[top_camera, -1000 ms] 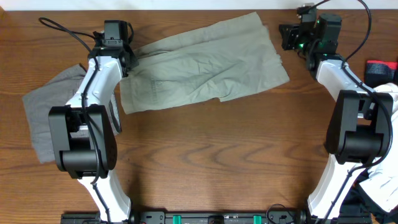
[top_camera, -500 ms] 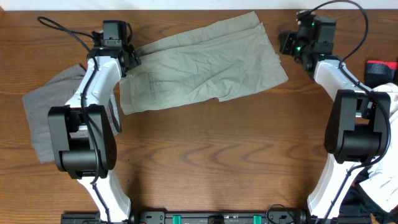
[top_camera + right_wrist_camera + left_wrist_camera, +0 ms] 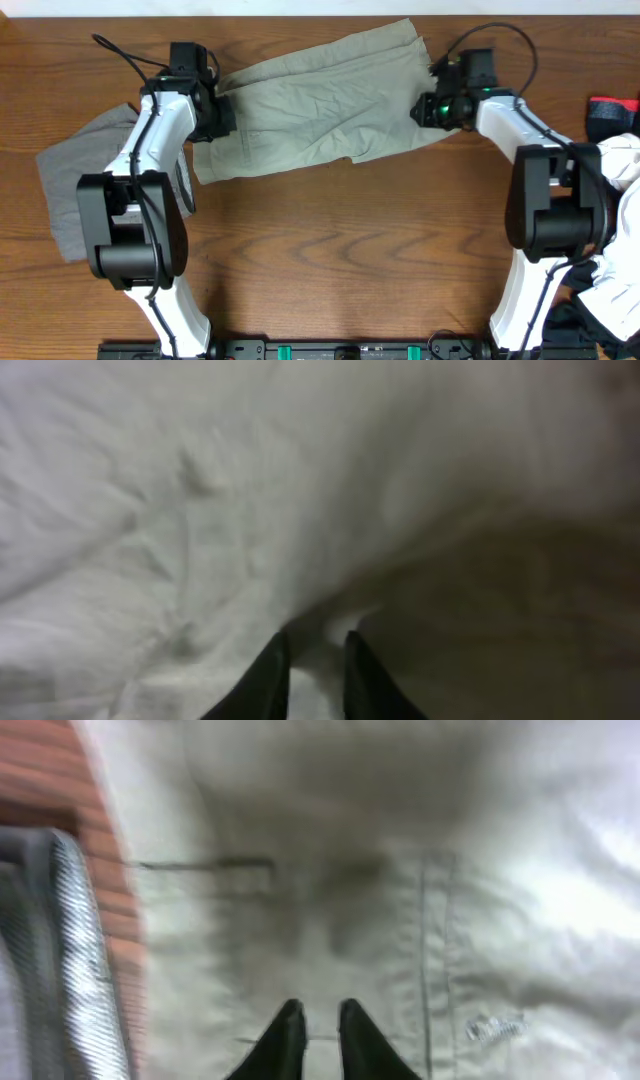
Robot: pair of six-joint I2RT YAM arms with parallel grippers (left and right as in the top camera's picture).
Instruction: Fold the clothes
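The large khaki shorts (image 3: 320,100) lie spread flat across the far middle of the wooden table (image 3: 350,250). My left gripper (image 3: 222,118) is low over their left end, by a pocket seam (image 3: 420,920); its fingertips (image 3: 320,1015) are nearly together above the cloth. My right gripper (image 3: 428,108) is at their right edge; its fingertips (image 3: 315,645) are close together where pale cloth (image 3: 150,510) meets shadowed table. The darker grey shorts (image 3: 80,180) lie at the far left, partly under my left arm, and also show in the left wrist view (image 3: 50,960).
A red and black item (image 3: 612,110) and white cloth (image 3: 620,160) lie at the right edge, with more white cloth (image 3: 610,300) lower down. Cables loop from both wrists back along the arms.
Both arms have swung inward onto the khaki shorts: the left gripper moved right and nearer, the right gripper moved left and nearer. The shorts have barely shifted.
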